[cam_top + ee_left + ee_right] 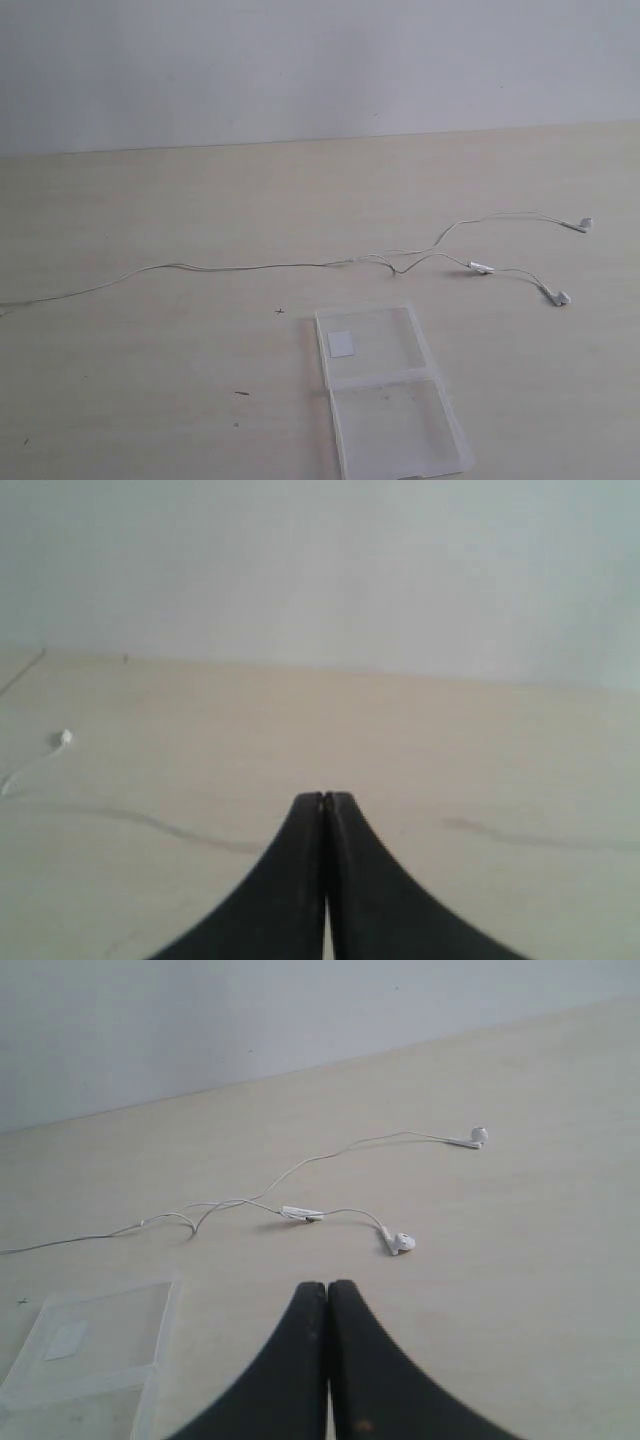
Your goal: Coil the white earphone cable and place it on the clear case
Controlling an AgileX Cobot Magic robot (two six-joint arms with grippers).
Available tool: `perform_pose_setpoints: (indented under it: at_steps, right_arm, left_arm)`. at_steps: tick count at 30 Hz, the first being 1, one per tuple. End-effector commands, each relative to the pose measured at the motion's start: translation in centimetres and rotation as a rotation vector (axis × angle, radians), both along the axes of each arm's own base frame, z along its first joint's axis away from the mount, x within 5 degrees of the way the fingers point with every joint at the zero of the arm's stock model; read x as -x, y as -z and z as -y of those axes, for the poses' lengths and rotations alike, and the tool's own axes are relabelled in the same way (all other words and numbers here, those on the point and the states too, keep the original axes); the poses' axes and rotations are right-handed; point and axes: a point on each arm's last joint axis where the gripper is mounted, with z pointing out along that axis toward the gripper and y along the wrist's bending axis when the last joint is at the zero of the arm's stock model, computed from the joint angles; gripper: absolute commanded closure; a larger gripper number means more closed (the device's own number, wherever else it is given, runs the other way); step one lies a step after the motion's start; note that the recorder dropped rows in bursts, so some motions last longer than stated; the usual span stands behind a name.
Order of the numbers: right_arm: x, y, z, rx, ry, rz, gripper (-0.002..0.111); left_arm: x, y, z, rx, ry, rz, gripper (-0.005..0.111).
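- A pale table [150, 380] is backed by a white wall [300, 60].
- The cable [300, 265] is stretched uncoiled across the table, with its earbuds [585, 223] at the right.
- The case [390, 395] is laid open nearer the camera, just apart from the cable.
- The left gripper [323, 798] and the right gripper [327, 1285] are each seen pressed together above the table.

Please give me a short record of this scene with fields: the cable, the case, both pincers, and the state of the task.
cable: white earphone cable stretched out on the table, not coiled
earbuds: far earbud and near earbud, apart
remote: inline remote on the near earbud's strand
case: clear case, two halves flat, apart from the cable; sticker on one half
left pincer: shut, empty
right pincer: shut, empty
task: cable not yet on case
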Motion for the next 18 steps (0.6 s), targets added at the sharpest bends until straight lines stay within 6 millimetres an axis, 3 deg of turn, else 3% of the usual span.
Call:
perform_pose_setpoints:
  at_steps: [1,6,18]
  right_arm:
    - [0.0,0.1,0.0,0.005,0.006,0.007,0.108]
    - [0.0,0.1,0.0,0.005,0.006,0.007,0.108]
    - [0.0,0.1,0.1,0.007,0.007,0.007,0.108]
  left_arm:
    - [2.9,-6.1,0.7,0.062,0.008,0.134,0.107]
    - [5.3,-7.9,1.4,0.107,0.032,0.047,0.107]
    - [4.8,-10.3,1.7,0.198,0.076,0.287,0.107]
